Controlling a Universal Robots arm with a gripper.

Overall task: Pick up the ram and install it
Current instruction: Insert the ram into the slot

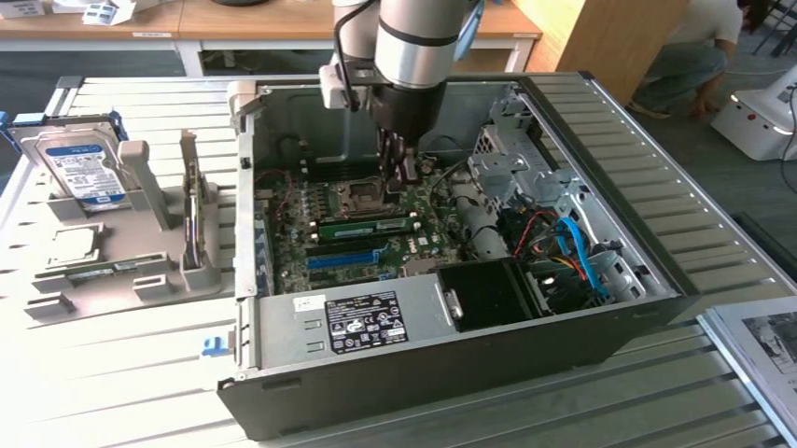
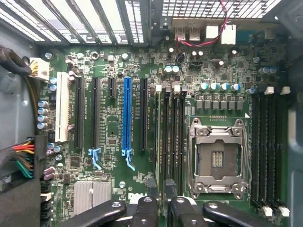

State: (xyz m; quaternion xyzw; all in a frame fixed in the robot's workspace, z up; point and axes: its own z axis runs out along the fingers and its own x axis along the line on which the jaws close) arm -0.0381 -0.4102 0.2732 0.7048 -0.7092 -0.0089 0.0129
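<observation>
Inside the open computer case [image 1: 622, 313], you see the ram [image 1: 368, 226] standing on edge in 1 motherboard [image 1: 373, 250] slot just beside the processor socket [image 1: 361, 196], with your gripper [image 1: 398, 182] hanging close above it, its 2 fingers [image 2: 171, 189] parted and clasping nothing.

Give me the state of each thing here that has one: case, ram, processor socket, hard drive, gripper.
Black computer case: lying on its side, panel off.
Long green ram stick: on edge in a slot of the green motherboard; seating unclear.
Silver processor socket: empty.
Silver hard drive with blue-white label: upright in the grey holder.
Gripper: down inside the case, over the motherboard.
</observation>
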